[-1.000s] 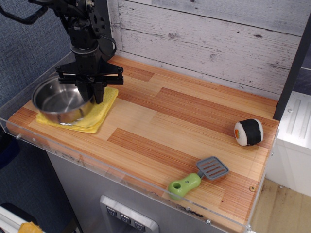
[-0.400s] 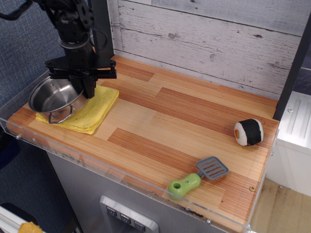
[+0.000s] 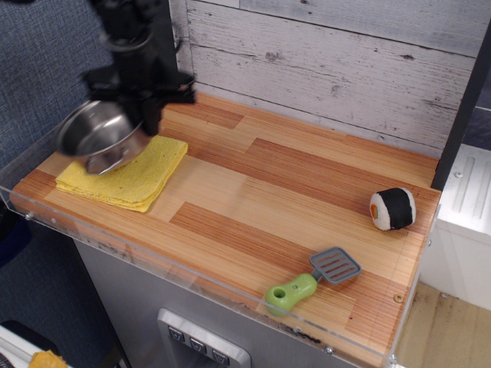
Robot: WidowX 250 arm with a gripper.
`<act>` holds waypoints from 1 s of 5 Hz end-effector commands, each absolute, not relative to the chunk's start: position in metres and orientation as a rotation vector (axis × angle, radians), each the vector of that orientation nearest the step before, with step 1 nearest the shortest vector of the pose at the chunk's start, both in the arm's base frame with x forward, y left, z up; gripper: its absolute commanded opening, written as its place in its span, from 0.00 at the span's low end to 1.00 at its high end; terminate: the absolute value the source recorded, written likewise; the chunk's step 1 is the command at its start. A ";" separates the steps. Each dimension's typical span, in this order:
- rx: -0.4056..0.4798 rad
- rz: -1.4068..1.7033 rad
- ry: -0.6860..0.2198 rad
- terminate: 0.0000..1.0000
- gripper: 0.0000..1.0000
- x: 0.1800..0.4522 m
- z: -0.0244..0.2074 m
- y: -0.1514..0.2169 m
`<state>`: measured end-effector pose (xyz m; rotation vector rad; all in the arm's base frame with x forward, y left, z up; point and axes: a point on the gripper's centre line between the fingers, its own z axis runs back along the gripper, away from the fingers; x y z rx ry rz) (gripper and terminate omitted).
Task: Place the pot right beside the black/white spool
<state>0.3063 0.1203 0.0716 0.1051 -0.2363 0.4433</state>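
The gripper [image 3: 140, 115] grasps the pot [image 3: 102, 134] by its far-right rim, holding it tilted and clear of the yellow cloth [image 3: 130, 175] at the far-left end of the bench [image 3: 253, 192]. The pot and the arm are blurred, so how the jaws stand on the rim is hard to make out; a wire loop handle shows at the pot's near side. The folded cloth lies flat below the pot. The black/white spool [image 3: 392, 208] rests on its side near the right edge of the bench, well apart from the pot, its orange centre facing left. A green-handled grey spatula [image 3: 313, 279] lies near the front edge, nearer than the spool.
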 end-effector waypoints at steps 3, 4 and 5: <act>0.092 0.193 -0.369 0.00 0.00 0.367 0.101 -0.023; 0.078 0.121 -0.349 0.00 0.00 0.372 0.093 -0.058; 0.054 0.058 -0.348 0.00 0.00 0.381 0.085 -0.094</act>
